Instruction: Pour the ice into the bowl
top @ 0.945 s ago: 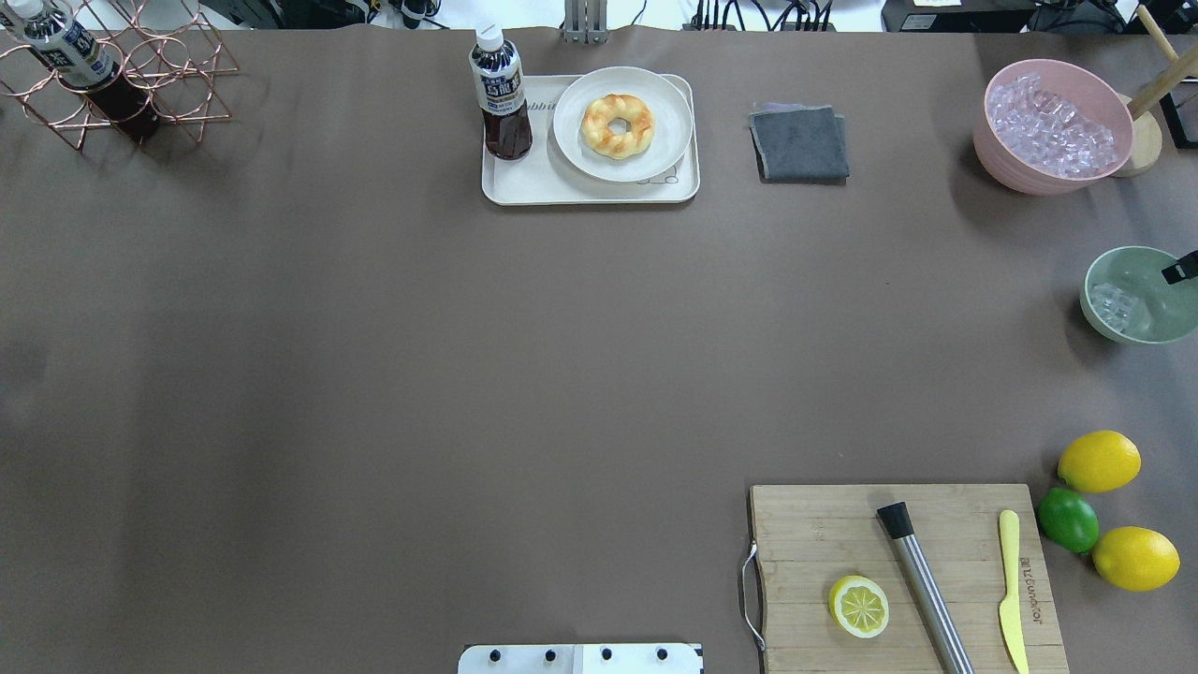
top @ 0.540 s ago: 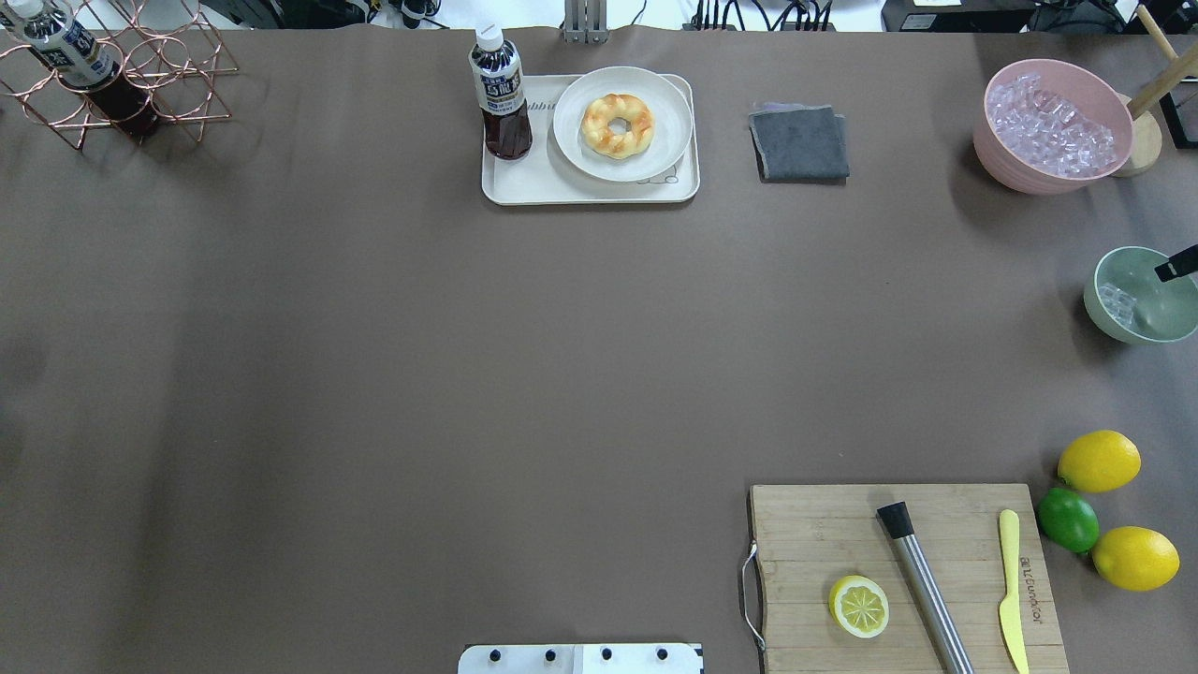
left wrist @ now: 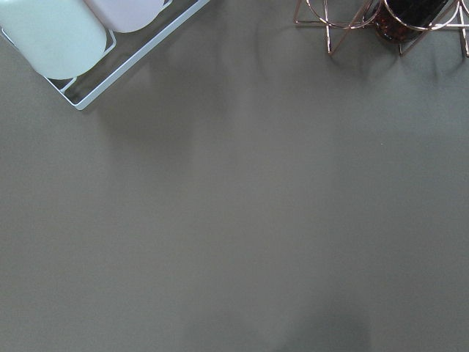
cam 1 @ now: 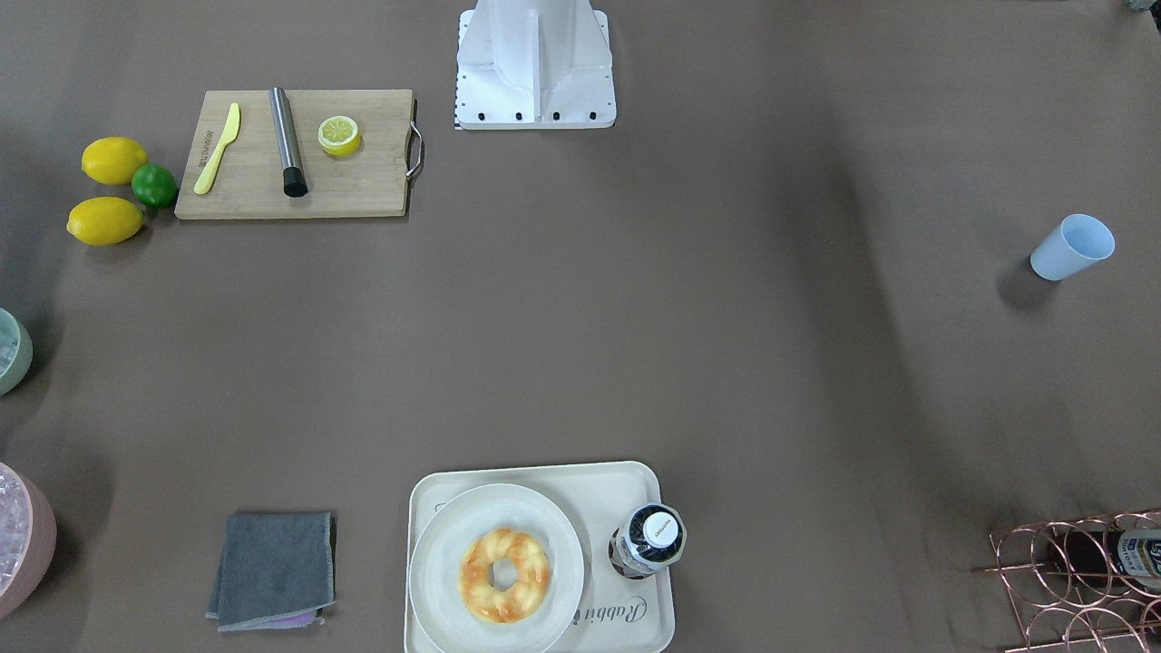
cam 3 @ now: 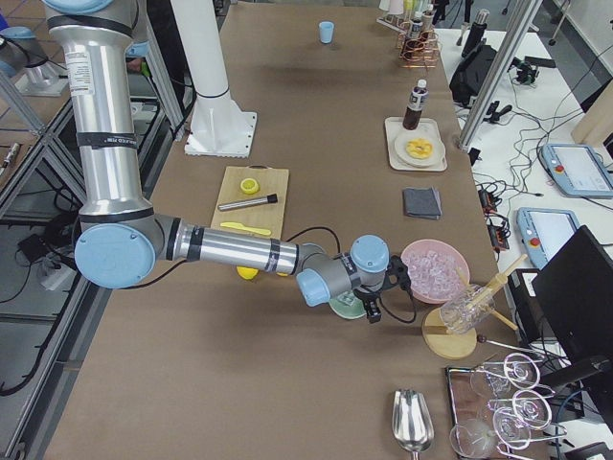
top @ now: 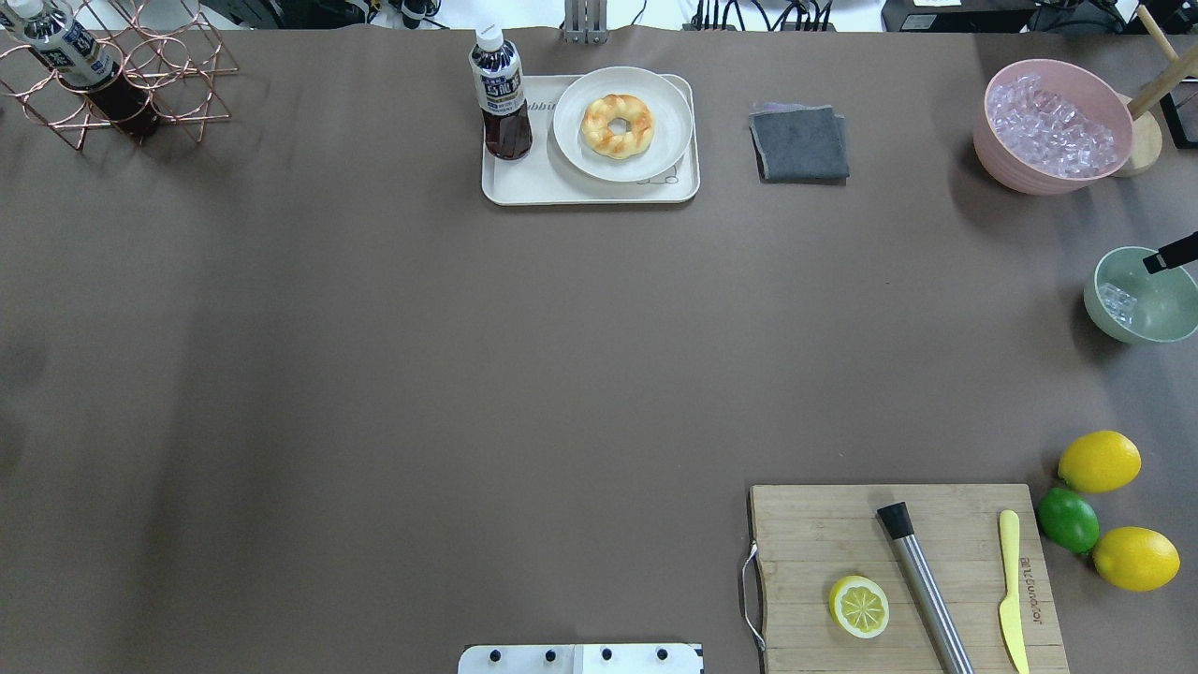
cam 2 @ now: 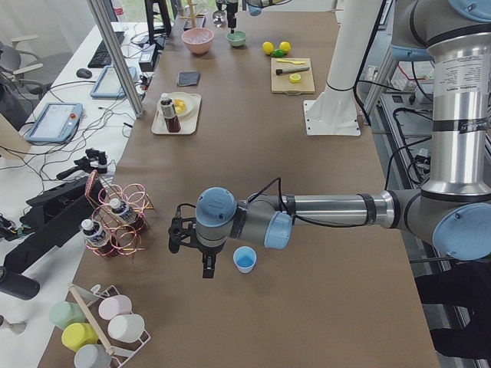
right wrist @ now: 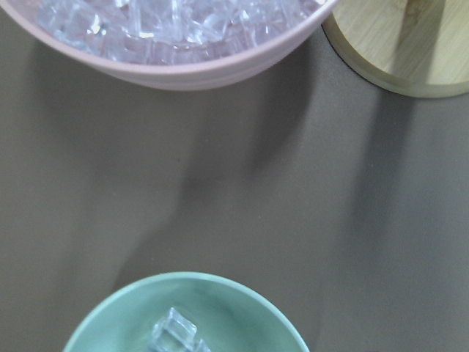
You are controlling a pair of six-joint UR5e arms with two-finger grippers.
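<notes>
The mint-green bowl point(top: 1153, 314) stands at the table's right edge, partly cut off in the overhead view. A few clear ice cubes point(top: 1117, 301) lie in its left side. The bowl point(right wrist: 132, 312) and ice point(right wrist: 173, 334) also show at the bottom of the right wrist view. One black fingertip of my right gripper point(top: 1168, 256) reaches over the bowl's far rim; the gripper is opening. The light blue cup point(cam 1: 1071, 247) stands upright and looks empty. My left gripper point(cam 2: 205, 264) hangs beside the cup point(cam 2: 245, 259), apart from it; it is wide open.
The pink tub point(top: 1011, 159) heaped with ice stands beyond the bowl, a wooden stand point(top: 1147, 142) to its right. A cutting board point(top: 805, 543) with lemon half, muddler and knife, and loose citrus point(top: 1099, 461), lie nearer. Tray point(top: 524, 183), grey cloth point(top: 800, 142) and copper rack point(top: 140, 80) line the far side.
The bowl has shifted slightly to the right and its ice has gathered closer together. The black fingertip over it has moved a little toward the far side.
</notes>
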